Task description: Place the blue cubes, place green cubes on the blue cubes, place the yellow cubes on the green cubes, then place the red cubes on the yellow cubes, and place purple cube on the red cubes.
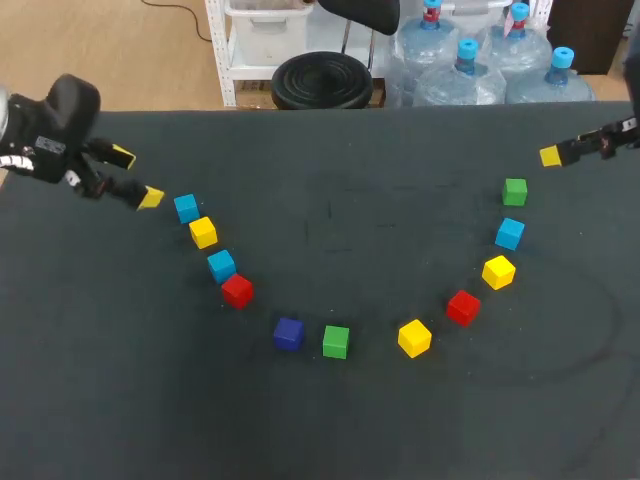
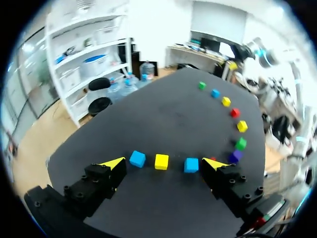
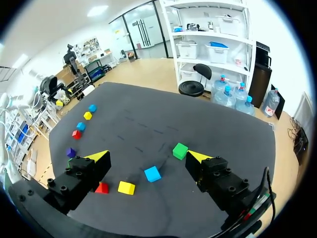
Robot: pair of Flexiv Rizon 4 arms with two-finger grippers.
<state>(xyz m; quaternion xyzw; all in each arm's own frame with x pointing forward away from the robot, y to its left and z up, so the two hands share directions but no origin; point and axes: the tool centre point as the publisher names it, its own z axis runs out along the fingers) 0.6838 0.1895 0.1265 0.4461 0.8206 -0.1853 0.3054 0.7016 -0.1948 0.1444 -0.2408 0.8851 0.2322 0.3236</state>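
Dark table (image 1: 330, 430): it carries your eleven cubes in a U-shaped arc, each sitting alone on the surface.
Left side: blue cube (image 1: 186, 207), yellow cube (image 1: 203, 232), second blue cube (image 1: 221, 265), red cube (image 1: 237, 291), from the arc's end inward.
Bottom: purple cube (image 1: 288, 333) just beside green cube (image 1: 335, 341), then middle yellow cube (image 1: 414, 337).
Right side: right red cube (image 1: 462, 307), right yellow cube (image 1: 498, 271), right blue cube (image 1: 509, 233), right green cube (image 1: 515, 191).
Left gripper (image 1: 137, 177): your fingers are spread wide, gripping nothing, high above the table, short of the blue cube.
Right gripper (image 3: 147, 156): your fingers are apart, gripping nothing, near the right green cube.
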